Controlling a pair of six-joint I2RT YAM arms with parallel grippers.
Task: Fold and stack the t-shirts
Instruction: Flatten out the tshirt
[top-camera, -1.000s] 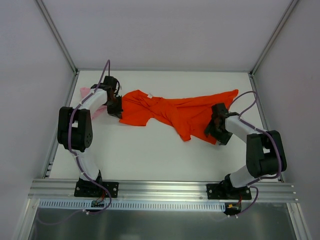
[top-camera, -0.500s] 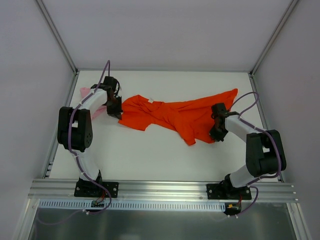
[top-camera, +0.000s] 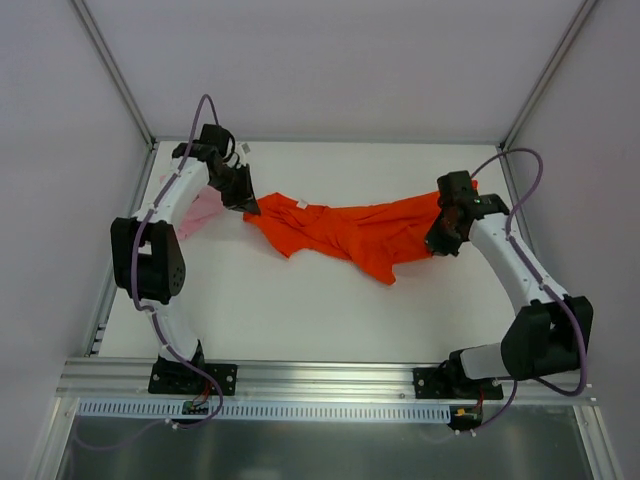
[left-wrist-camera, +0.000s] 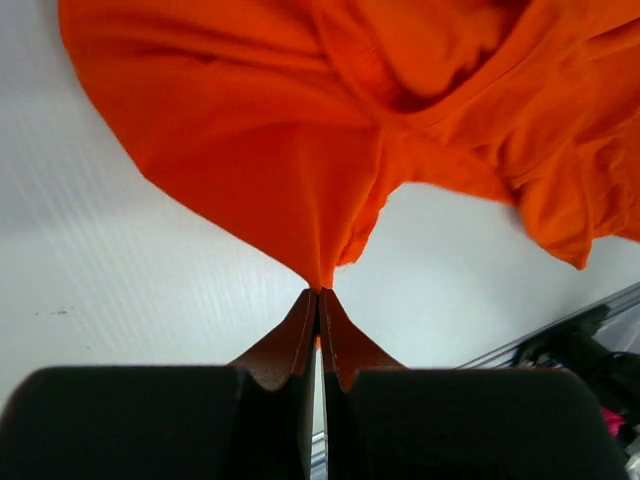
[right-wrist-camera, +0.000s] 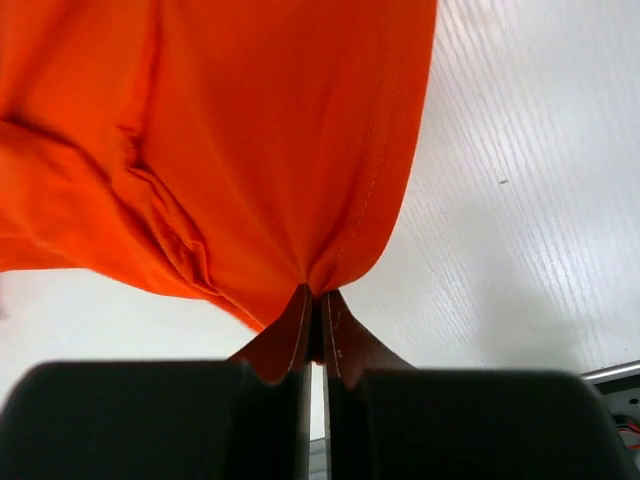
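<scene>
The orange-red t-shirt hangs crumpled between both arms above the white table. My left gripper is shut on the shirt's left end; in the left wrist view the cloth fans out from the pinched tips. My right gripper is shut on the right end, and the right wrist view shows the fabric bunched at its tips. The pale pink t-shirt lies at the far left, partly hidden behind the left arm.
Grey enclosure walls and metal posts ring the table on three sides. The aluminium base rail with both arm mounts runs along the near edge.
The right gripper closed on the orange-red shirt's right end and rose toward the back. The left gripper, still shut on the left end, also lifted and moved back, raising the shirt with its middle still slack.
</scene>
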